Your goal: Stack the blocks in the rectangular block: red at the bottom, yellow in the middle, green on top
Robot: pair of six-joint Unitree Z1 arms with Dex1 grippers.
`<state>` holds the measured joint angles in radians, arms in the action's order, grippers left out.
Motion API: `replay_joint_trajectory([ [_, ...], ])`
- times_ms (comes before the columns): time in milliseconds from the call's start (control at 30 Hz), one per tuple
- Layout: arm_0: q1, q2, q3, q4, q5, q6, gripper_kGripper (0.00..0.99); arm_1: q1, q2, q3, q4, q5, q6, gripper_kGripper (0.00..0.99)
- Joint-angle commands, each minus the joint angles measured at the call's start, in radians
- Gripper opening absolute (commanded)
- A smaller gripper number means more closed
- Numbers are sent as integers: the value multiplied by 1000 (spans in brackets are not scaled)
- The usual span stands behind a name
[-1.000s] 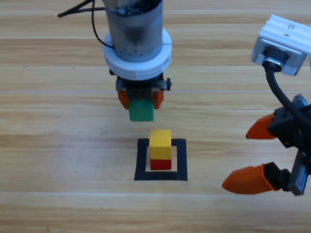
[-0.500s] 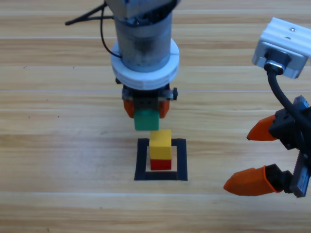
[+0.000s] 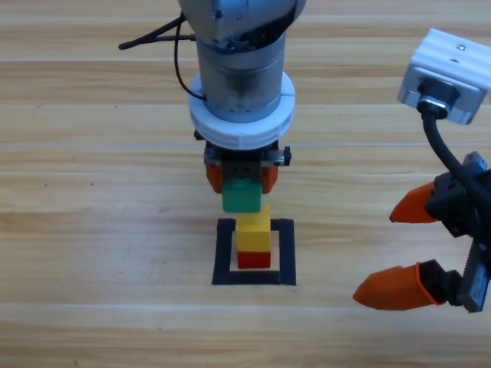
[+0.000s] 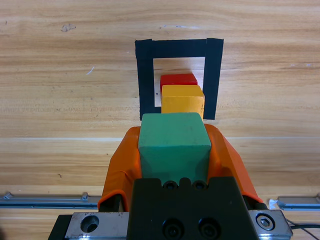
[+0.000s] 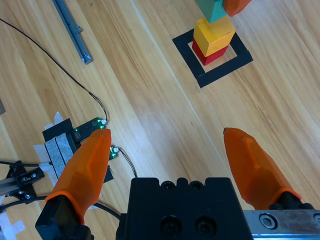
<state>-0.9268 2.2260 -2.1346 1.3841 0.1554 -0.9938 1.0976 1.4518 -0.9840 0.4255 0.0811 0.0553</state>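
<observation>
Green (image 3: 242, 197) is pinched by the left gripper (image 3: 242, 178) just above yellow (image 3: 253, 230); released off-centre, the stack could be toppled. The right gripper (image 3: 406, 245) is spread, well apart.

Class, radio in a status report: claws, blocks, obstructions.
Left claw shut on teal-green cube, above small yellow cube stacked on red cube inside black tape square. Right claw open, waiting at right. Nothing in the way.

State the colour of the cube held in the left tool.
Teal-green: the small matte teal-green cube sits between the left tool's orange jaws, clearest in the left wrist view.
</observation>
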Motion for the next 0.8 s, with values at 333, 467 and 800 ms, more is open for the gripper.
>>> replay_joint_trajectory([
  [333,-29,66,-4,1,-13,-2,0,19,-53,30,-17,20,-5,990],
  [467,-30,72,-8,0,-14,1,0,19,-51,31,-17,20,-5,990],
  [800,-32,86,-21,-2,-14,4,0,19,-42,30,-19,20,-5,990],
])
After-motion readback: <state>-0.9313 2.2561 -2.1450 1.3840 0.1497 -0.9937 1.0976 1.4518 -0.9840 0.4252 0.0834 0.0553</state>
